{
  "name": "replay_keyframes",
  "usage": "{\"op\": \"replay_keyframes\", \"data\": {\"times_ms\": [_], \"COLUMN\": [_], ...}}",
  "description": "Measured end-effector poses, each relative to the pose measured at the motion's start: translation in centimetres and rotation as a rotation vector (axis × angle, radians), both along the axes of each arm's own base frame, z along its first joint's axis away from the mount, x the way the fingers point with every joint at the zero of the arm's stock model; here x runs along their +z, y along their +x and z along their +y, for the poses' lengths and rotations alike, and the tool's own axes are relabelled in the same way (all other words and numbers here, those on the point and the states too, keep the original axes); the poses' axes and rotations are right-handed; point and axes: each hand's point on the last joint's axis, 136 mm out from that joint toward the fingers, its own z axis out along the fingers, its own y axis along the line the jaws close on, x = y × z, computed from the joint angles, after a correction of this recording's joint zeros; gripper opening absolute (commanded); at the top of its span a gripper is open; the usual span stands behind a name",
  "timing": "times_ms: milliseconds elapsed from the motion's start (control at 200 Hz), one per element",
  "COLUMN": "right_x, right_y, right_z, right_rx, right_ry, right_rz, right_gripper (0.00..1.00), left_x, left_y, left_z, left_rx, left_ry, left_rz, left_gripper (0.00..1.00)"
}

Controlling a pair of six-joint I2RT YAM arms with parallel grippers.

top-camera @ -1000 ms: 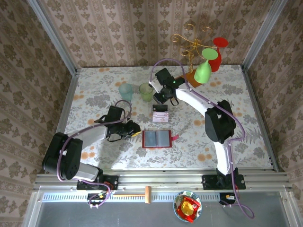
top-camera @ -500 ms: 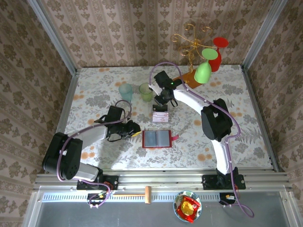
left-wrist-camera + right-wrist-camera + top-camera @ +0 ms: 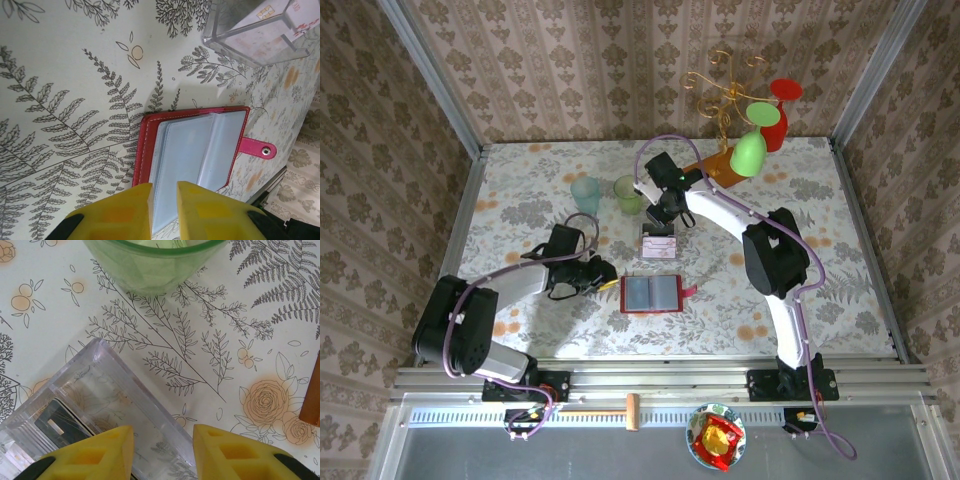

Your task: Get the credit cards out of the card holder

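On your left gripper (image 3: 164, 200) the jaws are standing a slit apart at the edge of the red holder (image 3: 195, 145), which is lying open on the worktop (image 3: 60, 75). I cannot tell whether they are pinching it. On your right gripper (image 3: 162, 452) the jaws are standing partly open over a clear box (image 3: 120, 385) holding a dark card (image 3: 62, 425), near a green cup (image 3: 150, 260). Ferns and flowers are covering the worktop, and damask-papered walls (image 3: 570, 70) are closing it in.

The red bifold card holder (image 3: 190, 145): lower end covered by the yellow left fingers (image 3: 125, 212) and cut by the picture's lower edge. The clear plastic box (image 3: 100, 375): cut at two edges; the dark card (image 3: 62, 425) inside is unreadable. The green translucent cup (image 3: 155, 265): cut by the upper edge.
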Motion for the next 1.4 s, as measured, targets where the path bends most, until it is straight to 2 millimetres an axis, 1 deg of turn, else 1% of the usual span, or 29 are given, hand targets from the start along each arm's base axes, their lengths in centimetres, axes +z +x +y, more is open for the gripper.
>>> {"op": "replay_keyframes", "data": {"times_ms": [175, 265, 375, 480, 620, 670, 755, 895, 1030, 1120, 1250, 1400], "right_x": [-0.1, -0.1, 0.6, 1.9, 3.8, 4.1, 4.2, 3.4, 1.5, 0.4, -0.7, -1.9], "right_y": [-0.1, -0.6, -1.8, -3.0, -5.0, -5.7, -6.8, -9.0, -12.2, -14.3, -17.1, -19.4], "right_z": [0.1, -0.1, -0.5, -0.4, 0.1, 0.3, 0.6, 1.4, 2.4, 3.3, 4.8, 5.5], "right_rx": [0.003, 0.002, -0.014, -0.053, -0.135, -0.168, -0.246, -0.380, -0.470, -0.498, -0.503, -0.517], "right_ry": [-0.001, -0.002, 0.010, 0.068, 0.187, 0.230, 0.305, 0.428, 0.497, 0.519, 0.536, 0.543], "right_rz": [0.002, 0.006, 0.014, 0.009, 0.019, 0.030, 0.069, 0.191, 0.338, 0.436, 0.539, 0.621], "right_gripper": [0.38, 0.38, 0.37, 0.36, 0.30, 0.29, 0.22, 0.18, 0.20, 0.22, 0.25, 0.27], "left_x": [0.2, 0.3, 0.0, -0.3, -0.6, -0.6, -0.7, -1.2, -1.3, -1.5, -2.2, -3.1], "left_y": [0.3, 0.3, 0.1, -0.1, -0.4, -0.7, -1.0, -1.3, -1.5, -1.7, -2.2, -2.9], "left_z": [-0.1, -0.2, -0.5, -0.8, -1.4, -1.8, -2.3, -2.5, -2.4, -2.2, -1.8, -1.4], "left_rx": [0.000, -0.001, -0.012, -0.027, -0.046, -0.063, -0.083, -0.091, -0.091, -0.090, -0.081, -0.077], "left_ry": [-0.003, -0.004, -0.009, -0.016, -0.021, -0.025, -0.031, -0.026, -0.017, -0.013, 0.005, 0.026], "left_rz": [-0.006, -0.007, 0.002, 0.016, 0.021, 0.018, 0.021, 0.034, 0.036, 0.043, 0.058, 0.078], "left_gripper": [0.21, 0.21, 0.20, 0.16, 0.13, 0.12, 0.10, 0.09, 0.08, 0.08, 0.08, 0.07]}}
